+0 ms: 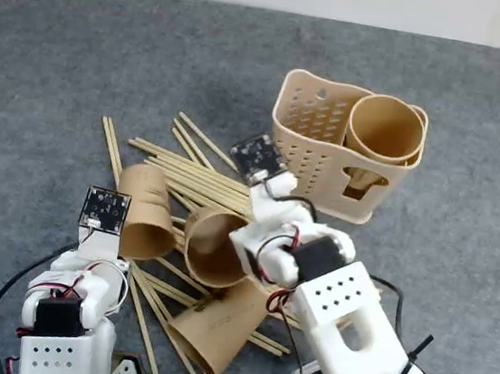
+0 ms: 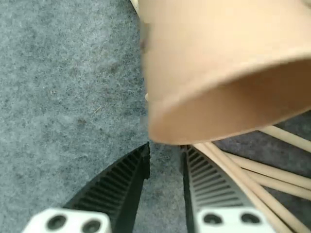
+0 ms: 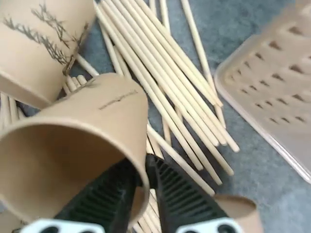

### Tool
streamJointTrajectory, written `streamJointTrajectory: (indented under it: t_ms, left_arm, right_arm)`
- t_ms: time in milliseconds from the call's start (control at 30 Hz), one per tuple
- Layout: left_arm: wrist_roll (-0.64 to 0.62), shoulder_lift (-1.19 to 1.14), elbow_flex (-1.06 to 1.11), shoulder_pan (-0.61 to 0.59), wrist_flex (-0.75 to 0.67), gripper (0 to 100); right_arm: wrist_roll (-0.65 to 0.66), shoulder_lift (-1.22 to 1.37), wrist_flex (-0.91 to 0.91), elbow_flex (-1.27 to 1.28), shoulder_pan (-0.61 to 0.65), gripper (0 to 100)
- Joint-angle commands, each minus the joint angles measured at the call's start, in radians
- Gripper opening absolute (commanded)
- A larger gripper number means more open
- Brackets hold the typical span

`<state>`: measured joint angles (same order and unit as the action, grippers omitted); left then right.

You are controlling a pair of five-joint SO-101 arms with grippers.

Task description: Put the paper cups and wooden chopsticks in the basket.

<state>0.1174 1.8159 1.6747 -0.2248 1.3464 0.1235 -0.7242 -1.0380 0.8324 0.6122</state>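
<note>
Plainly, little writing can be made out. The printed cup (image 3: 73, 141) carries one short line of dark print on its side, too small to read. The branch cup (image 3: 43, 39) next to it bears a drawing of dark twigs. The basket (image 1: 313, 154), beige and pierced with rows of small holes, has a cut-out shape low on its front wall and no lettering that I can see.

The right gripper (image 3: 146, 170) is clamped on the rim of the printed cup, one finger inside the mouth and the other outside against the wall. That cup (image 1: 215, 247) lies on its side on the chopsticks (image 1: 193, 171), near the basket's lower left corner in the high view but not touching it.

The left gripper (image 2: 165, 148) has its jaws a little apart with nothing between them, over the grey cloth (image 2: 58, 87) of the table. The open rim of the branch cup (image 2: 223, 73) sits just beyond its fingertips; whether they touch it I cannot tell. This cup (image 1: 147, 211) lies farther from the basket than the printed one, on the same side.

The chopsticks fan out loose from beside the basket's left wall and run under the cups. A third cup (image 1: 219, 325) lies on its side, the farthest from the basket. A fourth cup (image 1: 385, 126) stands upright inside the basket, at the end away from the chopsticks.
</note>
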Motion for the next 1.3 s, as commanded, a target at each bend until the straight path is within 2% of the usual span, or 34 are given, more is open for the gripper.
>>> streamJointTrajectory:
  t_ms: [0, 200, 500, 633, 900, 1267]
  left_arm:
    - [-0.008, 0.001, 0.021, -0.004, 0.002, 12]
    - [-0.008, 0.002, 0.021, -0.005, 0.002, 12]
    - [-0.008, 0.002, 0.021, -0.005, 0.002, 12]
    - [-0.008, 0.002, 0.021, -0.005, 0.002, 12]
    - [-0.008, 0.001, 0.021, -0.005, 0.000, 12]
    - [-0.008, 0.001, 0.021, -0.005, 0.000, 12]
  right_arm:
    - [-0.003, -0.036, -0.071, -0.108, -0.019, 0.5]
    - [-0.003, -0.088, -0.174, -0.213, -0.022, 0.5]
    - [-0.003, -0.521, -0.269, -0.240, -0.027, 0.5]
    - [-0.003, -0.596, -0.260, -0.314, -0.137, 0.5]
    - [-0.011, -0.590, -0.259, -0.545, -0.331, 0.5]
    - [-0.017, -0.329, -0.262, -0.725, -0.590, 0.5]
